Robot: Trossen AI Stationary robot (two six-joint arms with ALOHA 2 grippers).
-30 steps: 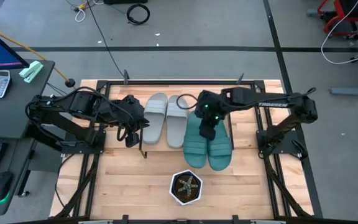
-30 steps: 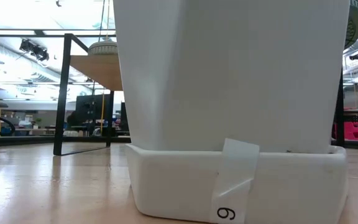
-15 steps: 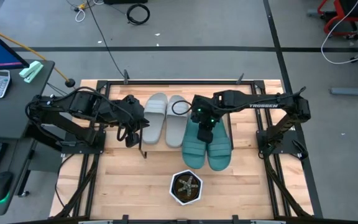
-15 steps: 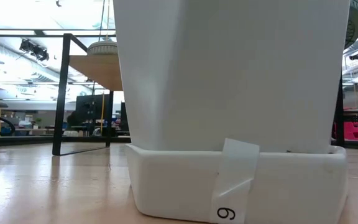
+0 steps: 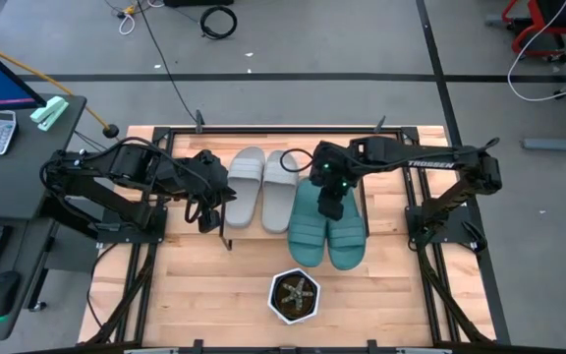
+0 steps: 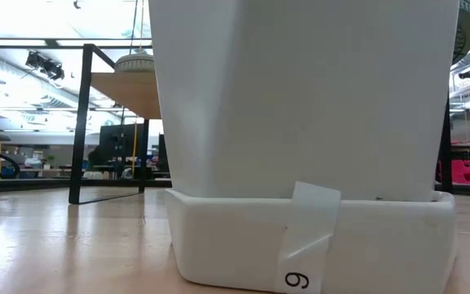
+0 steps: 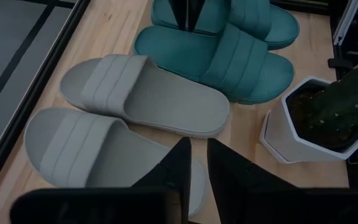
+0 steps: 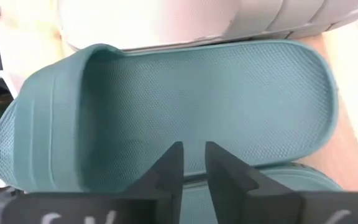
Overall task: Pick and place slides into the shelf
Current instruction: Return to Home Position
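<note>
Right gripper (image 5: 331, 208) fingers nearly closed above teal slide (image 8: 185, 112); holding nothing.

grey slides (image 7: 129, 118), teal slides (image 7: 229, 56), plant pot (image 7: 319, 121)

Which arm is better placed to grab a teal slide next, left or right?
Right. The right gripper hangs directly over the teal slides, its fingers nearly closed above one footbed in its wrist view. The left gripper sits beside the grey slides, farther from the teal pair.
</note>
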